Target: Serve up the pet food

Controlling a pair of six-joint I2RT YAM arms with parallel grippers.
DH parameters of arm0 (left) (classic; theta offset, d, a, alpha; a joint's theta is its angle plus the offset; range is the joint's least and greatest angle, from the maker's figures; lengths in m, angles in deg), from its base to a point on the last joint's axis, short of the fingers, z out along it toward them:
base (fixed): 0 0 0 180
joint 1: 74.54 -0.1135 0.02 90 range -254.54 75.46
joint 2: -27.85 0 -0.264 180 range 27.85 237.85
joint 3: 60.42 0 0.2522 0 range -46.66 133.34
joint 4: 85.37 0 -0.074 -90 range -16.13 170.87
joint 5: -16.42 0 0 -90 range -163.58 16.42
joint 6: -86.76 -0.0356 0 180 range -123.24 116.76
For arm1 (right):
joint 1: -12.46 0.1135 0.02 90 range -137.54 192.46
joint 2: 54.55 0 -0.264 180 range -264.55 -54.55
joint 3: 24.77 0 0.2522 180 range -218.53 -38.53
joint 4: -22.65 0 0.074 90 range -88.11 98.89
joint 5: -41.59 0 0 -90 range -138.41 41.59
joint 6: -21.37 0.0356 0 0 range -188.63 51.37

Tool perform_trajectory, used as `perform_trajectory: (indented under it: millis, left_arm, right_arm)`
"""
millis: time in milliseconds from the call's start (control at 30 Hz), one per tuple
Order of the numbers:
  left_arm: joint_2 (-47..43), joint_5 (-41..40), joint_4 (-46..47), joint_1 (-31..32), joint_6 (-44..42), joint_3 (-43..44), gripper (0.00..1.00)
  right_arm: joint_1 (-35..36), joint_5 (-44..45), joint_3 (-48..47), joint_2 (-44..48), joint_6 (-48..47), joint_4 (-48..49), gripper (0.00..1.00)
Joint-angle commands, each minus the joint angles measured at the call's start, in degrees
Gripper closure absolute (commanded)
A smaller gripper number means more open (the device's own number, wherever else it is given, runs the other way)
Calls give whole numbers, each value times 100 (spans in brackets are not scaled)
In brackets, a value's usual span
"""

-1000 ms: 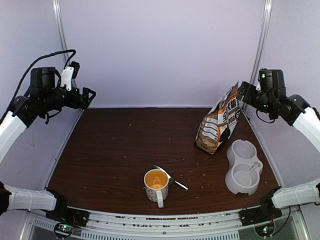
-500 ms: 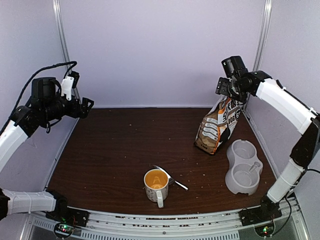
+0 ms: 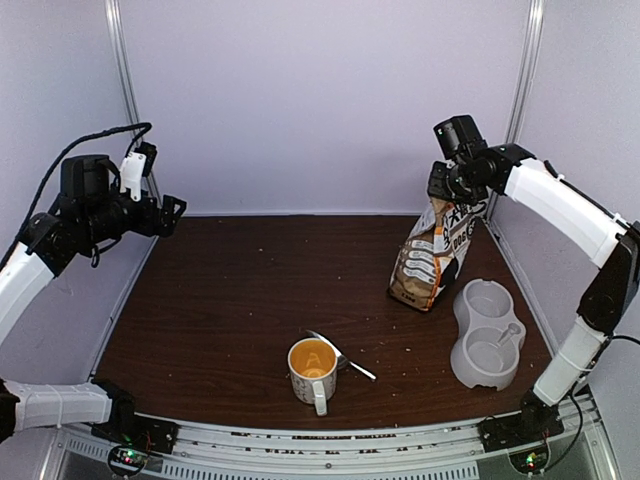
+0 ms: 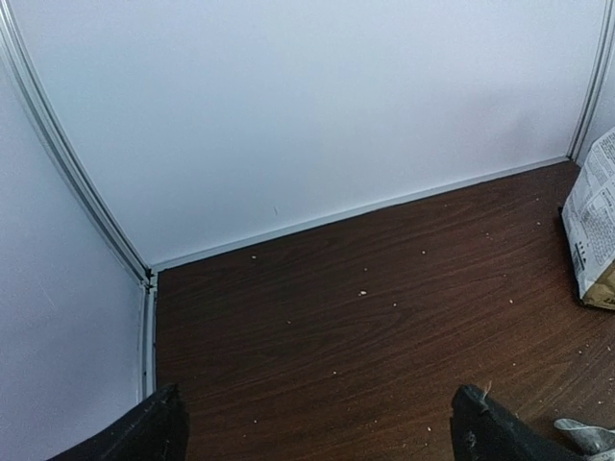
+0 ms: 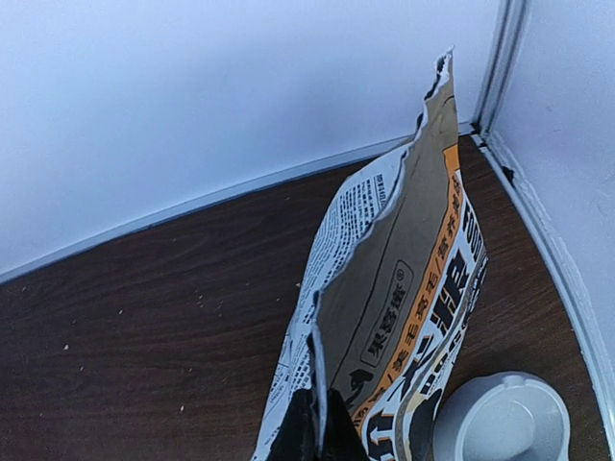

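Right gripper (image 3: 447,193) pinches pet food bag (image 3: 430,265) top edge (left gripper (image 3: 172,210) spread); pull bag left, away from bowl (image 3: 463,352).

**Robot test booth, not a home**

Plain white walls (image 3: 320,100) and metal corner rails (image 3: 118,60) are boxing in a dark wood surface (image 3: 230,300). Two robot arms (image 3: 560,200) are standing bolted to a slotted base rail (image 3: 330,432) at its near edge.

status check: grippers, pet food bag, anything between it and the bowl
Right gripper shut on pet food bag's torn top edge; bag standing. Left gripper open, raised far left. Mug and spoon front centre, not between bag and double bowl.
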Motion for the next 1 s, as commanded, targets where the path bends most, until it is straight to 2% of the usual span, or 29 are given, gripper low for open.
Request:
perform_trajectory:
  millis: [0,167,467,667,700,833,900,967]
  left_arm:
    - [-81,-109,347,13,-51,-60,2]
    - [-30,-110,365,14,-39,-78,2]
    - [170,97,365,14,20,-44,2]
    - [361,899,438,106,392,214,2]
    - [388,955,486,162,503,251,2]
    - [524,868,968,711,1070,289,2]
    - [675,817,1340,1027,1397,348,2]
    - [965,823,1670,1313,1699,502,2]
  right_arm:
    - [458,-1152,43,643,-556,842,100]
    - [868,-1663,-45,836,-833,1130,100]
    - [1299,-2043,273,592,-582,1382,100]
    - [1507,-2327,468,631,-465,1666,100]
    - [1508,-2271,501,652,-456,1646,98]
    - [1508,-1724,577,871,-584,1442,61]
    - [1503,-1472,594,1033,-676,1296,48]
    - [1504,-1209,637,1224,-732,1141,43]
